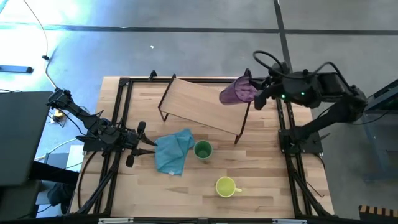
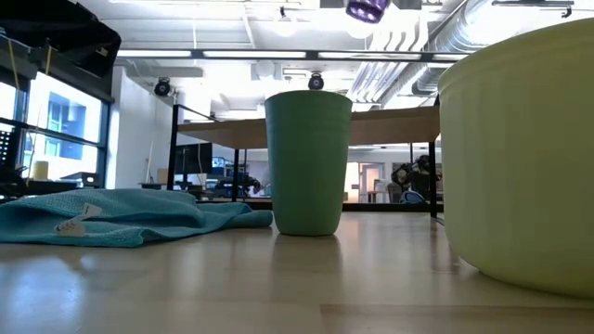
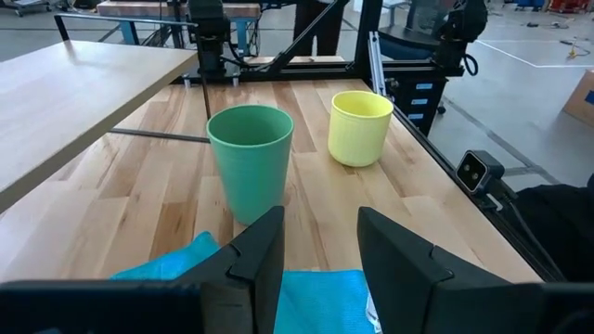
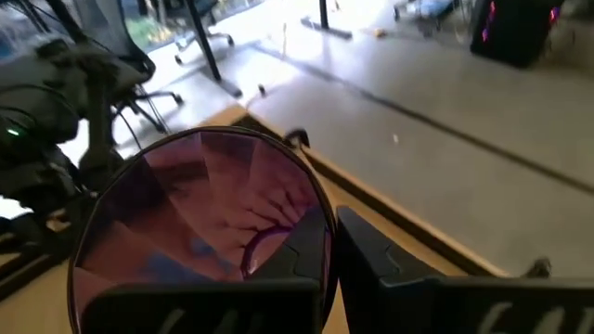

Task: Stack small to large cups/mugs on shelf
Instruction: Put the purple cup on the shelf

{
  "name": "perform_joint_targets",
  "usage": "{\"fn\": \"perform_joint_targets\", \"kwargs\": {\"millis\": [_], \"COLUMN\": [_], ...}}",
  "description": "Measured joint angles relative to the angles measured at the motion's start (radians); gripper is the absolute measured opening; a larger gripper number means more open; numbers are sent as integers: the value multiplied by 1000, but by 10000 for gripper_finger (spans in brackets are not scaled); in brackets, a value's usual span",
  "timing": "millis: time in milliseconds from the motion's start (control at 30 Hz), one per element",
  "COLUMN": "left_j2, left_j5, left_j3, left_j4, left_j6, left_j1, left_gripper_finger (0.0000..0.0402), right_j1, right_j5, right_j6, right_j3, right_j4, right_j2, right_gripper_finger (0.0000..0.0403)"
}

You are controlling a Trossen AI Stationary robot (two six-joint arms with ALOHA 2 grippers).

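The right pincer (image 1: 258,93) is pinched on the rim of the tall translucent purple tumbler (image 1: 237,93), one finger inside the mouth and one outside as the right wrist view shows, and it holds the tumbler on its side in the air above the right end of the flat light-wood shelf on thin dark legs (image 1: 202,109). The tumbler touches nothing below it; in the low view it shows only as a purple shape high overhead. The step in hand reads as carrying the largest vessel to the shelf, the base of the stack. The next move, as I judge it, calls for turning the tumbler upright, mouth up, and setting it down well inside the board's edge before letting go, since a tall light tumbler placed near the rim could tip. The plain green cup (image 1: 203,150) stands upright on the wooden counter (image 1: 267,180) in front of the shelf, just beside the crumpled light blue cloth (image 1: 172,152); the short yellow mug with a handle (image 1: 226,186) stands nearer the front edge, apart from both. The left pincer (image 3: 320,243) hangs well above the counter at the cloth's left edge, fingers spread and empty, facing the green cup.
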Motion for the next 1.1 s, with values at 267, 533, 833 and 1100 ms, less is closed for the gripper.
{"fn": "perform_joint_targets", "kwargs": {"millis": [267,533,833,1100], "left_j2": [0,0,0,0], "left_j5": [0,0,0,0], "left_j3": [0,0,0,0], "left_j4": [0,2,0,-16], "left_j6": [-2,-2,-2,-2], "left_j1": [0,0,0,0], "left_gripper_finger": [127,127,127,127], "right_j1": [-75,-193,-286,-291], "right_j5": [-119,-235,-326,-342], "right_j6": [26,53,51,47], "right_j3": [-1,-2,-2,-2], "right_j4": [-32,-123,-204,-220], "right_j2": [12,67,123,149], "right_gripper_finger": [0,0,0,0]}}
